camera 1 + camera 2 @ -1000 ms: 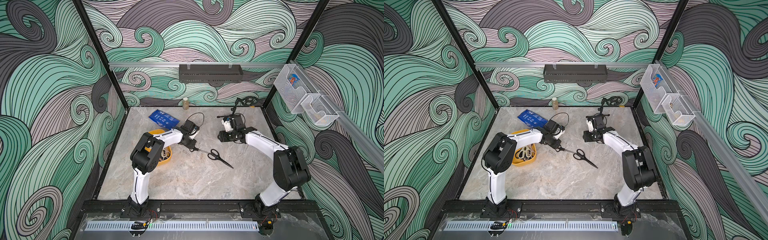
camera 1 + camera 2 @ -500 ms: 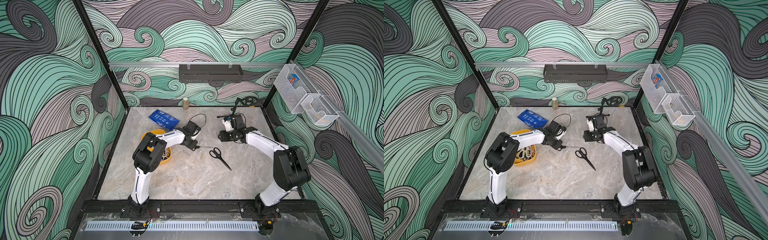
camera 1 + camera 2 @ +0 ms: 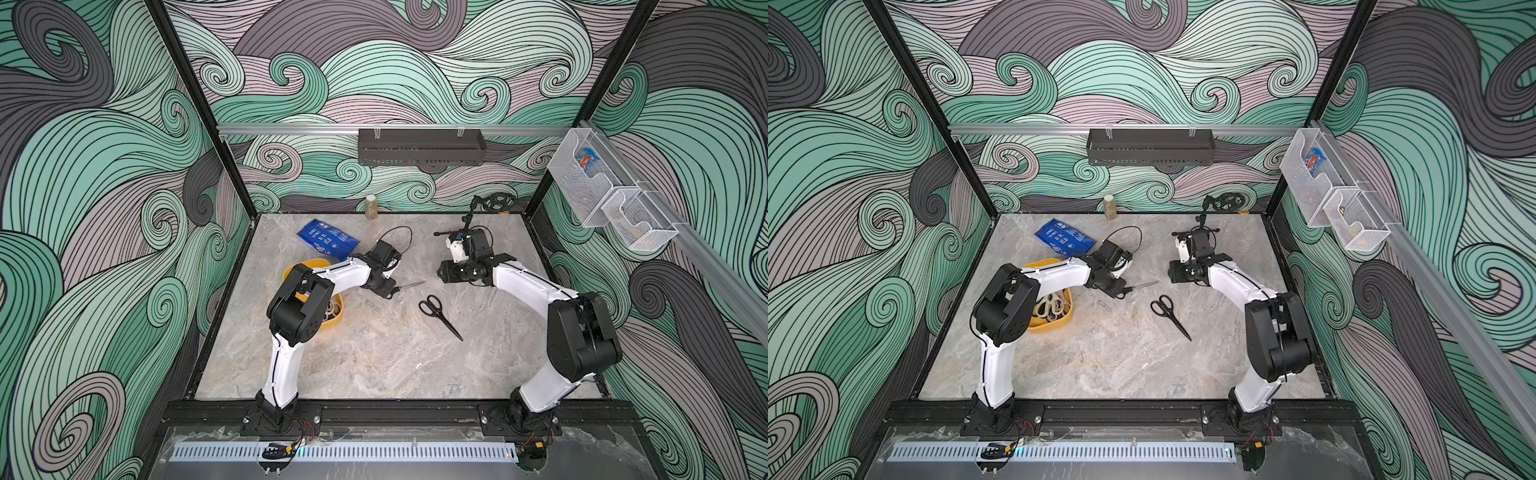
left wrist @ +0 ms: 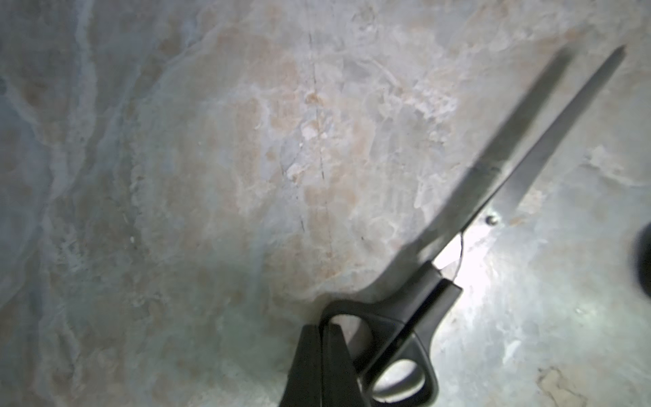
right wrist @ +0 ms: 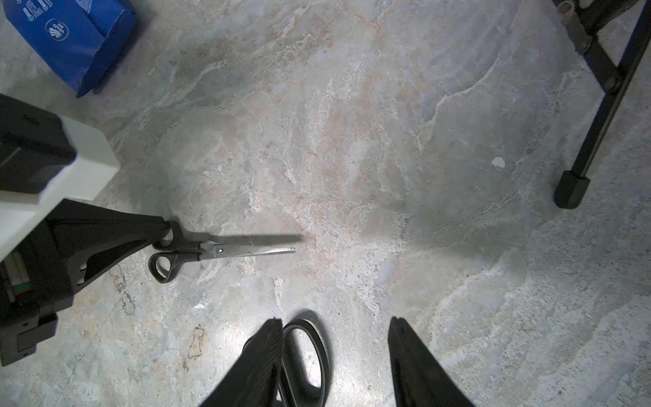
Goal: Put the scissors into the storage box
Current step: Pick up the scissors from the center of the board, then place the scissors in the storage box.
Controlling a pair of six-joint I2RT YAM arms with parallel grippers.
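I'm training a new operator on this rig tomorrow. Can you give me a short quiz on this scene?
1. True or false: the left end effector is shut on a handle loop of the silver-bladed scissors.
2. The all-black scissors are: A) stacked on the silver-bladed pair; B) lying free on the table; C) standing upright on their tips.
3. What already lies in the yellow storage box?
Key: 1 true; 2 B; 3 cream-handled scissors.
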